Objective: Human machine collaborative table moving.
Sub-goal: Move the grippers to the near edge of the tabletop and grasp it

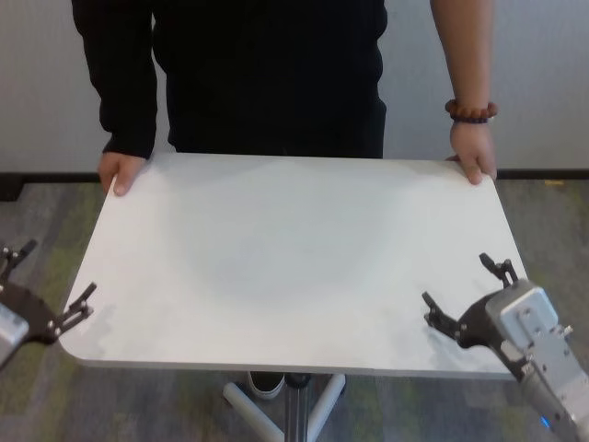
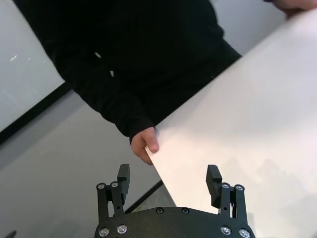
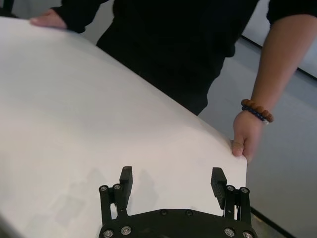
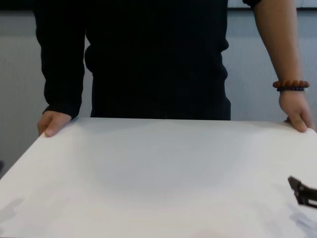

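The white table [image 1: 276, 258] stands between me and the human [image 1: 276, 74] in black. The human's hands grip the two far corners: one [image 1: 120, 170] at the far left, one [image 1: 474, 158] with a bead bracelet [image 1: 471, 110] at the far right. My left gripper [image 1: 48, 276] is open at the near left corner; in the left wrist view [image 2: 168, 181] the table's edge [image 2: 166, 183] runs between its fingers. My right gripper [image 1: 467, 293] is open at the near right corner, with its fingers [image 3: 126, 179] above the tabletop [image 3: 74, 114]. One right finger [image 4: 301, 191] shows in the chest view.
The table's grey pole leg [image 1: 294, 410] and white base feet [image 1: 247, 405] show under the near edge. Grey-green carpet [image 1: 46, 207] lies on both sides. A pale wall with a dark skirting [image 1: 543, 173] stands behind the human.
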You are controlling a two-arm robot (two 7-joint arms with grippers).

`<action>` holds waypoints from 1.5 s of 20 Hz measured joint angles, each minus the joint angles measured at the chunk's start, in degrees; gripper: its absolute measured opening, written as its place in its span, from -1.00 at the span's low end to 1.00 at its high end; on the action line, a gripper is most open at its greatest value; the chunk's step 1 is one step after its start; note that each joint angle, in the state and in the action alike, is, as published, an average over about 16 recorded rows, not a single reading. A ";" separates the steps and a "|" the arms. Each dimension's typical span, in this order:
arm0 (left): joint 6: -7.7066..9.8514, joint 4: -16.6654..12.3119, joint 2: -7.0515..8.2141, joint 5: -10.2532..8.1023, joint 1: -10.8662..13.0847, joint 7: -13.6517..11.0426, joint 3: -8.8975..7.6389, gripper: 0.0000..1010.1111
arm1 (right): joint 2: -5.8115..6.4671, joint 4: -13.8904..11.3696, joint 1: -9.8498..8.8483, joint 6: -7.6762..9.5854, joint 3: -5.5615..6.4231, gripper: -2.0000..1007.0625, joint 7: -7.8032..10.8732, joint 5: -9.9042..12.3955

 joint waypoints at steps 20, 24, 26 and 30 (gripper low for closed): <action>-2.06 -6.19 7.93 17.82 17.74 6.40 -3.91 0.98 | 2.73 -6.98 -5.29 9.12 -5.25 0.99 2.88 -11.48; -2.05 -4.84 6.09 20.51 16.64 6.61 -2.65 0.98 | 2.89 -7.61 -4.96 12.86 -6.56 0.99 2.76 -15.62; -2.10 -4.18 5.02 21.92 15.94 6.85 -2.03 0.98 | 2.88 -7.93 -4.85 14.69 -7.08 0.99 2.46 -17.65; -2.26 -2.81 2.71 24.69 14.38 7.33 -0.79 0.98 | 2.74 -8.45 -4.63 18.09 -8.03 0.99 1.61 -21.73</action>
